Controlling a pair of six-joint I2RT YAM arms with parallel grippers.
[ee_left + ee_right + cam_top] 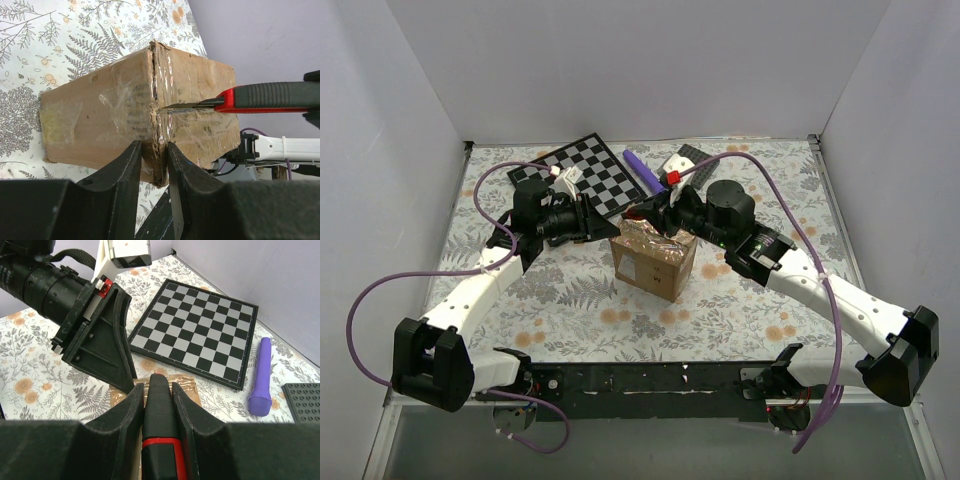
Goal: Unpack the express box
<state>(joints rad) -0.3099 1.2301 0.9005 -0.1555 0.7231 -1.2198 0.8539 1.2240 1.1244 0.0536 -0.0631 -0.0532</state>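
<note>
Floral-print table closed in by plain pale grey: back wall beyond it, left wall and right wall flanking it. Soft, even light.

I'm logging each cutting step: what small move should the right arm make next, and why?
Probably draw the knife along the taped seam. The right claw is shut on its handle, the blade tip touches the glossy tape on the express box, and the left claw pinches the box's edge, steadying it.

Floral-print table with express box, chessboard, purple cylinder, dark studded plate.
</note>
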